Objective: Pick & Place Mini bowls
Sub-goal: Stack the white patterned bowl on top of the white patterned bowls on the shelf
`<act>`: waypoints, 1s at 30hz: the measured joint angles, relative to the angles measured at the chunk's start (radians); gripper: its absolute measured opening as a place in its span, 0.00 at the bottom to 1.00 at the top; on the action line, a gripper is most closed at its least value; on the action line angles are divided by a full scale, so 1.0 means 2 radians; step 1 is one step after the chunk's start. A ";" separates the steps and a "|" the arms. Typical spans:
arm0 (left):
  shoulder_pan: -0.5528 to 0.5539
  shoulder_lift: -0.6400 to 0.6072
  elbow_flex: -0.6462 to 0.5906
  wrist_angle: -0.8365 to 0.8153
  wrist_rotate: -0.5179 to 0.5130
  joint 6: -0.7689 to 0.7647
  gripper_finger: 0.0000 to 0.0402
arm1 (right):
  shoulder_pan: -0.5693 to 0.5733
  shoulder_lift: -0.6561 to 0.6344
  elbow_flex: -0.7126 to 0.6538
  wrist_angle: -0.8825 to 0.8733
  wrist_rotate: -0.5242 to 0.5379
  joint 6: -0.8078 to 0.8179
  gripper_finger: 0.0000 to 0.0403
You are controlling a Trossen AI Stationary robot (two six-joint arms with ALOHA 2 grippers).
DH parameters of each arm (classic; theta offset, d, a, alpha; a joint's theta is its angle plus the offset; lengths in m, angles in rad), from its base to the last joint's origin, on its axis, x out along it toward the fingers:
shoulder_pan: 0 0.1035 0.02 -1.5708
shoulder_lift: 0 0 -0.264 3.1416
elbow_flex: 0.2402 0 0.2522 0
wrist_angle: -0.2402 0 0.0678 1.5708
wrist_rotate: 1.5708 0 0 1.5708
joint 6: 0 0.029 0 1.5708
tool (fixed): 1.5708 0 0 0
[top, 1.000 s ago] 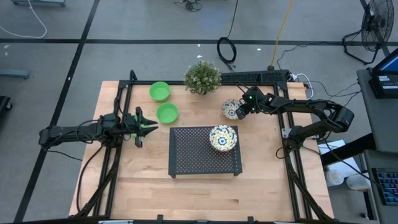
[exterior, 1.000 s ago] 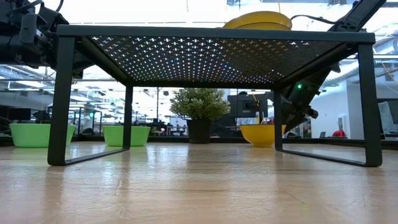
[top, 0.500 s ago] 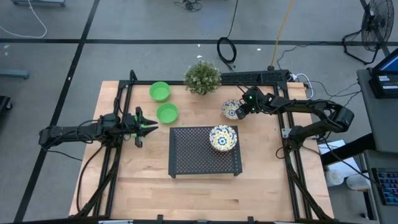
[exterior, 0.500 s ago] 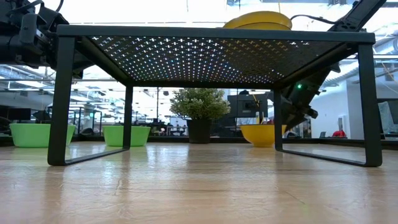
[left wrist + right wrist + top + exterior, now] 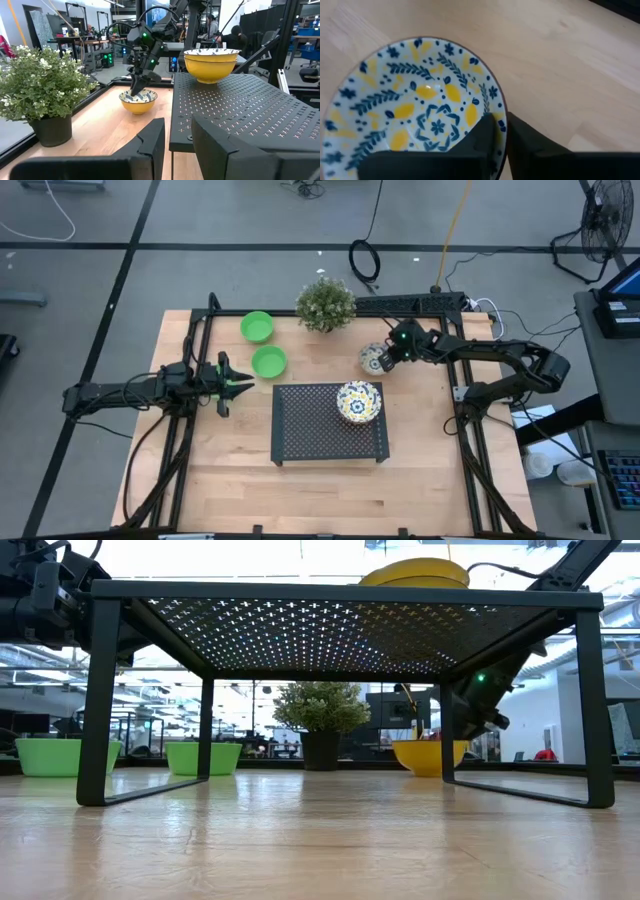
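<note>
Fingers of the right gripper [image 5: 385, 362] pinch the rim of a patterned bowl [image 5: 373, 359], one inside and one outside, as we see in its wrist view, where the fingertips [image 5: 487, 131] straddle the edge [image 5: 504, 127]. That bowl sits on the table [image 5: 420, 470] just right of the plant [image 5: 325, 304] and beyond the far right corner of the black rack [image 5: 310, 425]; from the left wrist view it looks slightly tipped, though we cannot tell if it has left the wood. The left gripper [image 5: 238, 382] hovers at the left of the table, near the closer green bowl [image 5: 268, 361], its fingers partly apart and holding nothing. We see bare wood between the held bowl and the right frame rail, and a wide bare strip along the near edge. The rack's perforated top carries a stack [image 5: 358, 401] at its far right corner, the rest of the top bare. The patterned bowls are white inside with blue and yellow leaves and yellow outside [image 5: 138, 101]. The second green bowl [image 5: 256, 326] lies by the far left, left of the plant.
</note>
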 joint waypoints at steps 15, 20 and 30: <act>0.000 0.000 0.000 0.000 0.000 0.000 0.25 | 0.000 0.000 0.001 -0.001 0.000 -0.010 0.03; 0.000 0.000 0.000 0.000 0.000 0.000 0.25 | 0.000 0.000 0.001 -0.002 0.000 -0.011 0.03; 0.000 0.000 0.000 0.000 0.000 0.000 0.25 | 0.000 0.000 0.000 -0.003 0.000 -0.011 0.03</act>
